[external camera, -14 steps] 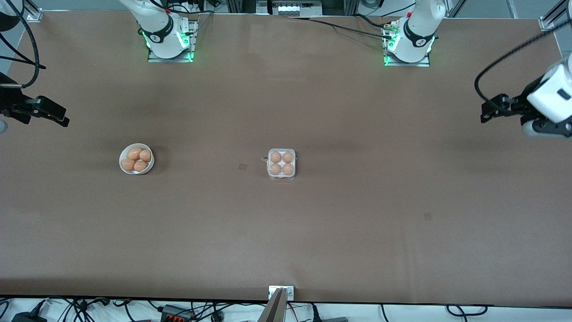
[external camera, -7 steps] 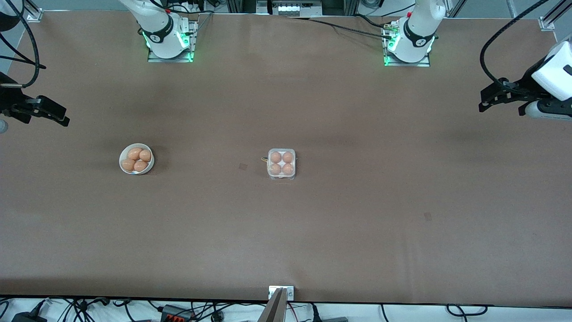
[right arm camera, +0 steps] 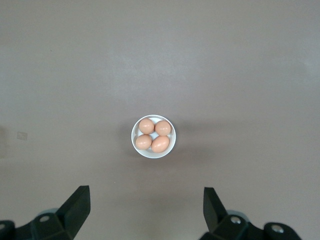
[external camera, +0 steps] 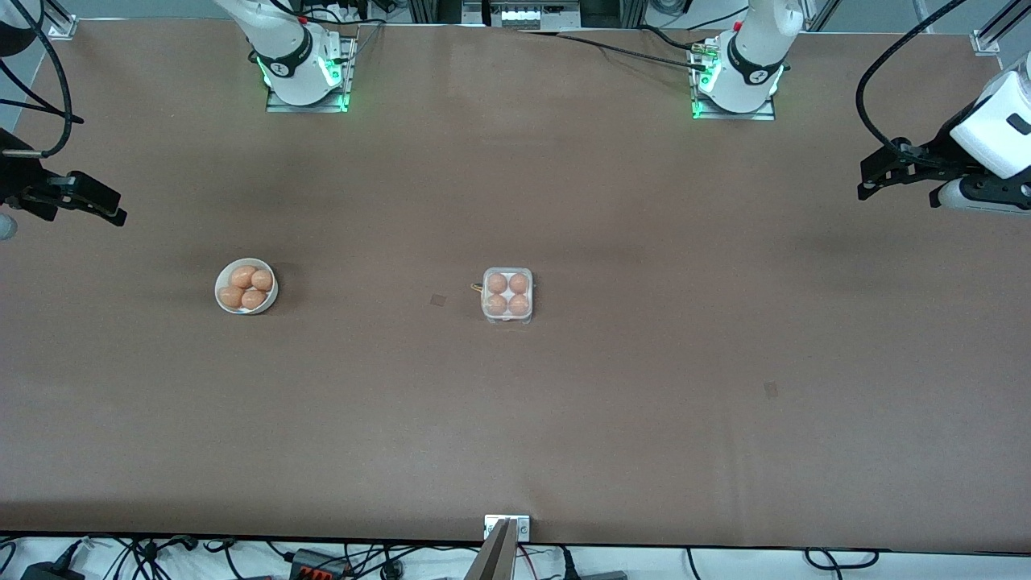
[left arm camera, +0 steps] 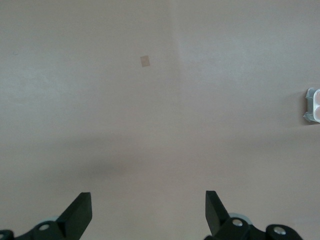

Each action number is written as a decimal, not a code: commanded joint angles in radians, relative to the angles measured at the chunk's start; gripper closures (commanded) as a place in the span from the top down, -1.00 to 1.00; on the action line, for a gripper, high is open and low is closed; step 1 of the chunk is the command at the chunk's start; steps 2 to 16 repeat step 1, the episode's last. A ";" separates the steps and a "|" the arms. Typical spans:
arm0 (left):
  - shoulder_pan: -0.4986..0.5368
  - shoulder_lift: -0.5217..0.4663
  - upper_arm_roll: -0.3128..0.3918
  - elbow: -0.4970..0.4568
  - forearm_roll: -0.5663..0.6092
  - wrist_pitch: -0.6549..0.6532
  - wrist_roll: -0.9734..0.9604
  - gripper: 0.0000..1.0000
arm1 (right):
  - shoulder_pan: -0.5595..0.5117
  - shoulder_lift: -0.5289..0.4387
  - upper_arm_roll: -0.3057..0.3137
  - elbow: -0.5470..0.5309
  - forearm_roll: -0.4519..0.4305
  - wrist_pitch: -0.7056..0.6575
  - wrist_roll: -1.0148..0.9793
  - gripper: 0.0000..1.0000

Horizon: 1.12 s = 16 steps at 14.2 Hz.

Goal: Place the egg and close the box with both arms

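The clear box [external camera: 507, 296] sits at the middle of the table with an orange-brown egg [external camera: 498, 283] in every cell; no lid stands open. Only its edge [left arm camera: 312, 105] shows in the left wrist view. A white bowl [external camera: 246, 286] toward the right arm's end holds several more eggs [right arm camera: 161, 128]; it also shows in the right wrist view [right arm camera: 135, 134]. My left gripper [external camera: 867, 184] hangs open and empty over the left arm's end of the table, its jaws wide apart in its wrist view [left arm camera: 147, 202]. My right gripper [external camera: 113, 214] is open and empty [right arm camera: 145, 199] over the right arm's end.
Small dark square marks lie on the brown table, one beside the box [external camera: 437, 300] and one nearer the front camera [external camera: 771, 390]. A metal bracket [external camera: 507, 527] sits at the table's front edge, with cables below it.
My left gripper has moved a little toward the base side of the table and settled. My right gripper, the box and the bowl have not moved.
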 commanded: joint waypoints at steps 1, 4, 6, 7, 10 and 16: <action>-0.005 -0.030 0.015 -0.019 -0.010 -0.009 0.024 1.00 | -0.004 -0.013 0.006 0.001 -0.003 -0.016 -0.019 1.00; -0.005 -0.030 0.015 -0.019 -0.010 -0.009 0.024 1.00 | -0.004 -0.013 0.006 0.001 -0.003 -0.016 -0.019 1.00; -0.005 -0.030 0.015 -0.019 -0.010 -0.009 0.024 1.00 | -0.004 -0.013 0.006 0.001 -0.003 -0.016 -0.019 1.00; -0.005 -0.030 0.015 -0.019 -0.010 -0.009 0.024 1.00 | -0.004 -0.013 0.006 0.001 -0.003 -0.016 -0.019 1.00; -0.005 -0.030 0.015 -0.019 -0.010 -0.009 0.024 1.00 | -0.004 -0.013 0.006 0.001 -0.003 -0.016 -0.019 1.00; -0.005 -0.030 0.015 -0.019 -0.010 -0.009 0.024 1.00 | -0.004 -0.013 0.006 0.001 -0.003 -0.016 -0.019 1.00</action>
